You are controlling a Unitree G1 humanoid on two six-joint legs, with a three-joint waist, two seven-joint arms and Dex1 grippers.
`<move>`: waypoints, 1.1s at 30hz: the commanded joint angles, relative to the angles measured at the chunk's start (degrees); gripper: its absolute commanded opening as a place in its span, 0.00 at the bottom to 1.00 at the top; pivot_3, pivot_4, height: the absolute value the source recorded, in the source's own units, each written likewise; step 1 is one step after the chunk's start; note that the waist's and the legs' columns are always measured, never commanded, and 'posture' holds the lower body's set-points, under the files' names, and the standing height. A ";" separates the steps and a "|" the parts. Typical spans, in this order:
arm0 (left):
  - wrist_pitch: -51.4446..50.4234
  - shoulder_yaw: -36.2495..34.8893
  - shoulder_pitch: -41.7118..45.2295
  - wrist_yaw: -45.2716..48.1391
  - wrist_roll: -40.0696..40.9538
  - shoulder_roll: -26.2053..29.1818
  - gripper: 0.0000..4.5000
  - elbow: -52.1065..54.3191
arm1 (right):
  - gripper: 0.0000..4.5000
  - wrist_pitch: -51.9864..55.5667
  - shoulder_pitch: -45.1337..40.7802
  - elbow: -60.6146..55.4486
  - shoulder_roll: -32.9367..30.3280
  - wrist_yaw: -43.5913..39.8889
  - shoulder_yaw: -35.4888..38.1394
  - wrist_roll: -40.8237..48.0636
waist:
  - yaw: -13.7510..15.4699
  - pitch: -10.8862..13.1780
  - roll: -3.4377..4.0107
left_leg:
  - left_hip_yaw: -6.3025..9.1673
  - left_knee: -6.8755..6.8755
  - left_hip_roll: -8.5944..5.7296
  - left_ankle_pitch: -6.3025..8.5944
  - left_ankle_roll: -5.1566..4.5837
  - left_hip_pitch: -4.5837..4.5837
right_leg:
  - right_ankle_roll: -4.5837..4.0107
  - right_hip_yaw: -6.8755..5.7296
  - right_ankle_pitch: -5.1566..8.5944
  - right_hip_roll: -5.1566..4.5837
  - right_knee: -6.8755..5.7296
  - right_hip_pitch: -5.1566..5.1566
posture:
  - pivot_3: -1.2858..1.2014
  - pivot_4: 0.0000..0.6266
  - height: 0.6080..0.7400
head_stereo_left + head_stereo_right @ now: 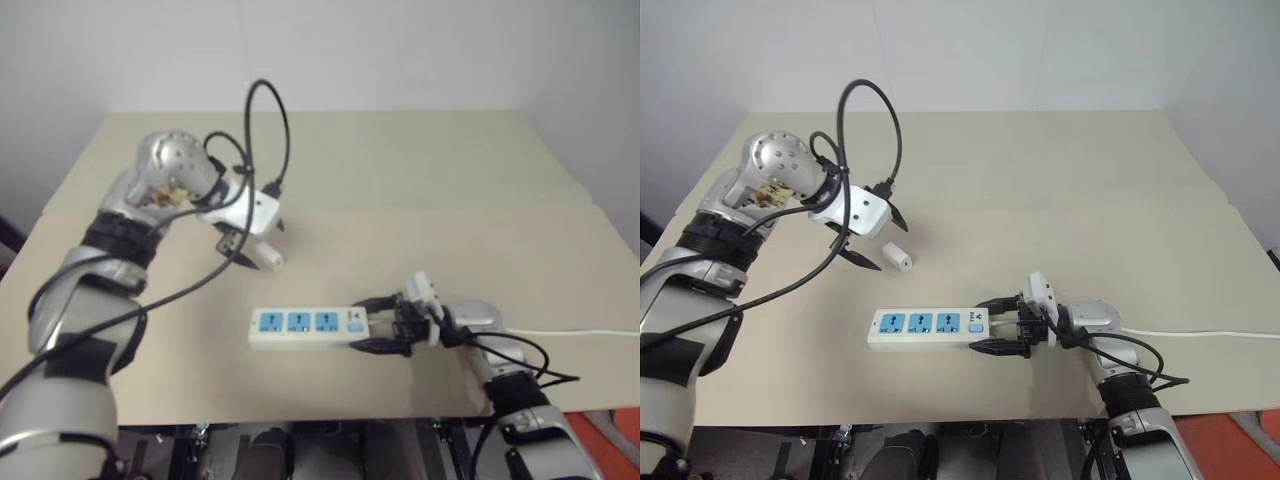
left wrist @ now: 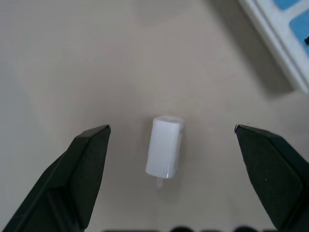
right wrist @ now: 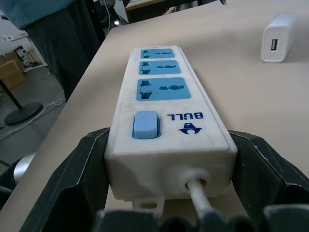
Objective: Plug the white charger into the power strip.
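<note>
We're hanging our left gripper (image 1: 872, 238) over the tan table (image 1: 1060, 190) in the upper left of the head view, fingers spread wide and not touching anything, with the white charger (image 1: 898, 257) lying on its side just right of the lower fingertip and sitting right between the two black fingers (image 2: 82, 169) in the wrist view. Moving right, the power strip (image 1: 927, 327) is lying flat in the lower middle, and our right gripper (image 1: 992, 324) is squeezing its switch end from both sides, with the thin white cord (image 1: 1210, 335) running off to the right edge.
</note>
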State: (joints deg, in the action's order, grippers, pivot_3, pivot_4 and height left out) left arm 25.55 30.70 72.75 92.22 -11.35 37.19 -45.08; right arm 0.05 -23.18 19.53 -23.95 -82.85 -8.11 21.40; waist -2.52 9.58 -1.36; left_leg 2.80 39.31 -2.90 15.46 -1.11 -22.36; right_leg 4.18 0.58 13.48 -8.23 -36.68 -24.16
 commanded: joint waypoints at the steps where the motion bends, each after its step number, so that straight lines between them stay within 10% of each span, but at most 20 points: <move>1: 3.46 2.11 4.95 0.28 -1.88 -3.02 1.00 -5.85 | 0.76 0.07 1.40 -2.46 -0.05 0.86 -0.18 -0.27 | -0.07 0.00 0.00 | 0.01 0.00 -0.01 0.00 0.00 0.00 | 0.00 0.02 0.00 0.00 0.00 0.00 | 0.52 0.24 1.00; 15: 16.04 9.74 13.97 -7.86 -18.92 -15.26 1.00 -23.77 | 0.76 2.33 8.87 -10.09 -2.60 8.35 1.19 -0.20 | 0.28 0.02 -0.03 | 0.08 0.52 -0.16 0.27 -0.47 -0.10 | 0.11 0.09 0.01 -0.05 -0.18 0.08 | 0.52 0.24 1.00; 33: 13.58 10.58 13.31 -14.51 -26.77 -16.70 1.00 -28.08 | 0.76 2.65 11.02 -12.23 -3.29 11.69 0.90 -0.33 | 1.04 0.02 -0.04 | 0.11 0.64 -0.22 0.36 -0.63 -0.08 | 0.16 0.09 0.01 -0.08 -0.35 0.09 | 0.52 0.24 1.00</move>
State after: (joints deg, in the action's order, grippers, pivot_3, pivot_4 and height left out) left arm 39.72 42.31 85.21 78.11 -38.26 20.84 -73.14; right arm 1.75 -12.60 6.85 -26.52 -72.12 -7.59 21.65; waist -1.48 9.60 -1.39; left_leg 2.92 39.96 -3.12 15.82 -1.74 -22.44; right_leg 4.34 0.68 13.49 -8.32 -37.03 -24.07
